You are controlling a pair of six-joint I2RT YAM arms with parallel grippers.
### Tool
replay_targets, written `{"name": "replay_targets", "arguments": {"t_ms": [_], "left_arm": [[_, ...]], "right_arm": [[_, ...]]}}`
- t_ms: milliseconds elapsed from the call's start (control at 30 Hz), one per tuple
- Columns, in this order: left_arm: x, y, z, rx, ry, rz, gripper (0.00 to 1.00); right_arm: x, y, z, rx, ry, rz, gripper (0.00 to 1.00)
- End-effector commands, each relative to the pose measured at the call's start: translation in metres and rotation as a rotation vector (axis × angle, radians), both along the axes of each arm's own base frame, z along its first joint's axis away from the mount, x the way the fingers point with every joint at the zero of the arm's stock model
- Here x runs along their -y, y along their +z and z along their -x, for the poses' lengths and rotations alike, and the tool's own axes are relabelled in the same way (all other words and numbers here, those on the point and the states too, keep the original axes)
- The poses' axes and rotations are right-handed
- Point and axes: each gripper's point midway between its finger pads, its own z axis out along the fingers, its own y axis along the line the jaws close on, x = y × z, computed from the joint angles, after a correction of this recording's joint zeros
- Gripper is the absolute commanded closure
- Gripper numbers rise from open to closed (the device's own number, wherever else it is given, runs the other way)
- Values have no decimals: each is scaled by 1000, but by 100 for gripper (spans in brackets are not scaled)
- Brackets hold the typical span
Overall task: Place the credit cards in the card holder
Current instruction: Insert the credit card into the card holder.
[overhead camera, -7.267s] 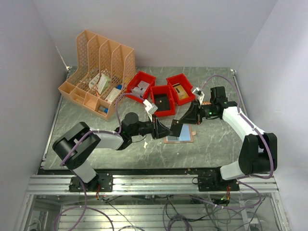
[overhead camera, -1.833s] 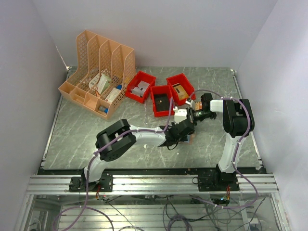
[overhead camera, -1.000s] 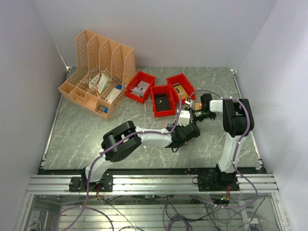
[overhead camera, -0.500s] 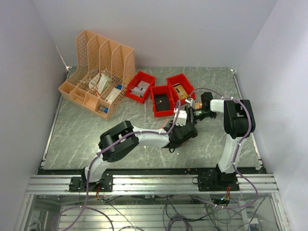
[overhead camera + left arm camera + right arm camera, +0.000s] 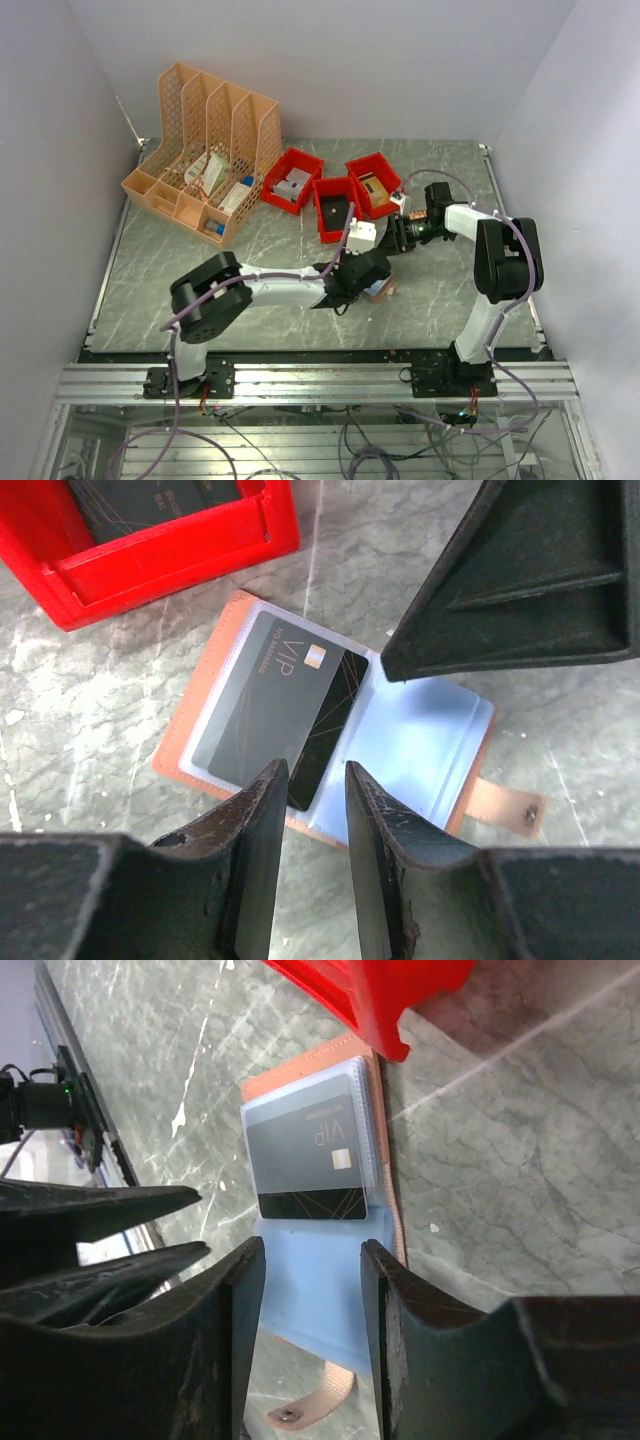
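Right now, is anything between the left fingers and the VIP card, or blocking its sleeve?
Nothing visible. The VIP card lies partly tucked in the open card holder, its free corner bare at the left gripper's fingers; the red bin sits beyond.

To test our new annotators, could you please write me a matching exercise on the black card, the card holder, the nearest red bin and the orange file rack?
1. black VIP card
2. card holder
3. red bin
4. file rack

A. at the table's far left corner
B. lying open
C. partly in a clear sleeve
D. next to the card holder

Pairs: 1-C, 2-B, 3-D, 4-A
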Motion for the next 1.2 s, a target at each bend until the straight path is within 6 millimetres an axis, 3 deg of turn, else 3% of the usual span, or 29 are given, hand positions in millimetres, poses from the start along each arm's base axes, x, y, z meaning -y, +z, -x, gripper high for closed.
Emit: {"name": "replay_targets", "arguments": {"t_ms": [0, 67, 167, 200, 400, 633, 800, 1167], "left_arm": [[-4, 30, -6, 17, -84, 134, 59], [-11, 30, -6, -14, -126, 184, 59], [-23, 33, -11, -44, -165, 255, 58], [-28, 31, -13, -61, -174, 278, 57], [-44, 8, -35, -172, -195, 338, 58], [-46, -32, -41, -254, -175, 280, 64], [-48, -47, -33, -294, -186, 279, 69], [-25, -46, 2, -336, -248, 340, 73]], "right_arm": [[5, 17, -3, 162, 45, 24, 59], [5, 24, -2, 209, 61, 20, 69], [3, 28, 4, 241, 87, 7, 97], [2, 26, 6, 231, 93, 11, 100], [-7, 3, 15, 138, 103, 70, 100], [-15, -16, 14, 120, 89, 172, 100], [-9, -24, 11, 111, 74, 220, 100], [13, -17, 9, 150, 93, 276, 100]]}}
